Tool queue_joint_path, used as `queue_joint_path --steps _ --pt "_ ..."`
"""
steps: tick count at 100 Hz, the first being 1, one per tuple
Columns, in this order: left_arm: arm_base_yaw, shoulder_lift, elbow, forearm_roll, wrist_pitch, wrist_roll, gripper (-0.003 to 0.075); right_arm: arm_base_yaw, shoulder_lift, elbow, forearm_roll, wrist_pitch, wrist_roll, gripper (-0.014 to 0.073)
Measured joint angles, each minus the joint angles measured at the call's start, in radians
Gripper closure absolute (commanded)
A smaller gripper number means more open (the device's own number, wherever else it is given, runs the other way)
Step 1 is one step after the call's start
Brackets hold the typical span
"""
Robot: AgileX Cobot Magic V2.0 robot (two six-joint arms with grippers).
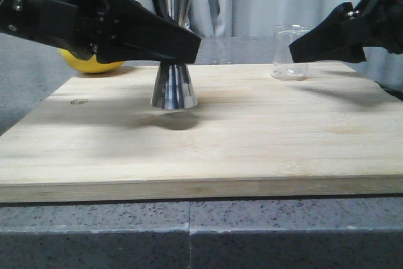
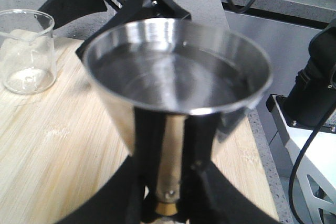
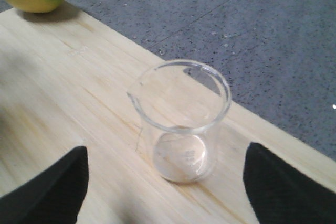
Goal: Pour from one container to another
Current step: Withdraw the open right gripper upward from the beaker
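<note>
Left gripper (image 1: 182, 45) clamped on jigger (image 1: 173, 86); right gripper (image 3: 165, 182) agape before beaker (image 3: 181, 121)

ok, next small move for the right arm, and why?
Probably ease the right gripper forward and close on the beaker. Its fingers are open on either side of the glass, not touching, while the left gripper already holds the jigger by its waist.
</note>
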Motion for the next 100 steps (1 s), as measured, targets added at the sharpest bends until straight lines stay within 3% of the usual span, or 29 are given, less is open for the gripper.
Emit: queue_joint_path --steps 20,66,100 --pt "0.000 0.000 0.000 0.000 0.000 0.000 0.0722 0.000 -0.089 0.002 -0.096 0.030 0.101 0.0070" --pt "0.000 0.000 -0.004 0.000 0.024 0.025 0.0722 0.000 -0.436 0.002 -0.111 0.125 0.147 0.0070" --pt "0.043 0.000 -0.052 0.004 0.026 0.044 0.0722 0.000 -0.511 0.002 -0.145 0.127 0.197 0.0071"
